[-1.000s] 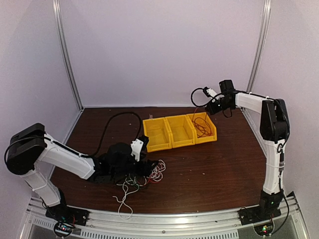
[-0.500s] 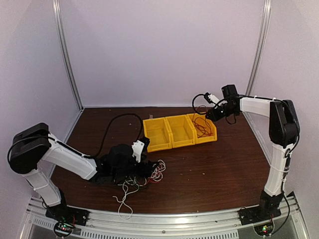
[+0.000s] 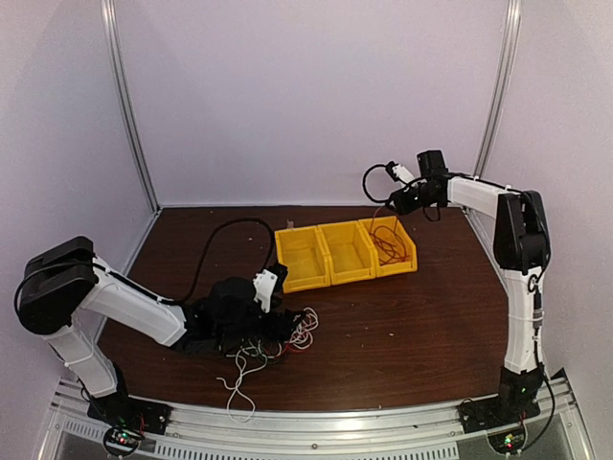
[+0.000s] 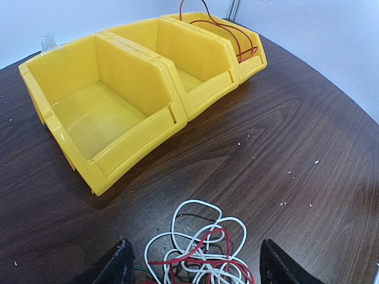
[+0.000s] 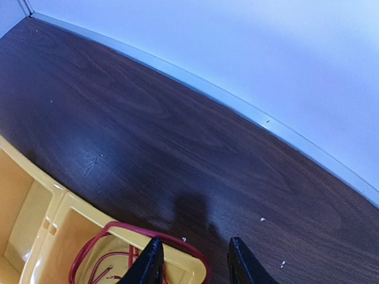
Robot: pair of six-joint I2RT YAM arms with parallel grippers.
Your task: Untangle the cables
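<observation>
At the left, my left claw (image 4: 198, 269) is reaching low over the dark wood table (image 4: 308, 136), its jaws standing wide apart and gripping nothing. The tangle (image 4: 201, 251) of white and red cables, with a darker strand in it, is lying on the table between the two fingertips, and in the wrist view I cannot tell whether either tip is touching it. In the overhead view a few white strands are trailing from the heap toward the near edge. Just beyond the tangle, three yellow bins (image 4: 133, 139) are sitting side by side in a row that is angling away to the right. The left and middle bins are showing only bare yellow floors. The right bin is holding a loosely coiled red cable (image 3: 386, 247), and a loop of it is riding over the bin's far rim while thin strands are rising up out of the bin. At the far right, my right claw (image 5: 192, 260) is hanging above the back corner of that bin, near the rear wall. Its jaws are parted, with the red loop, the bin's corner and some table showing between them and nothing clamped. The red loop is passing just under the left finger, and I cannot tell whether it is touching.
</observation>
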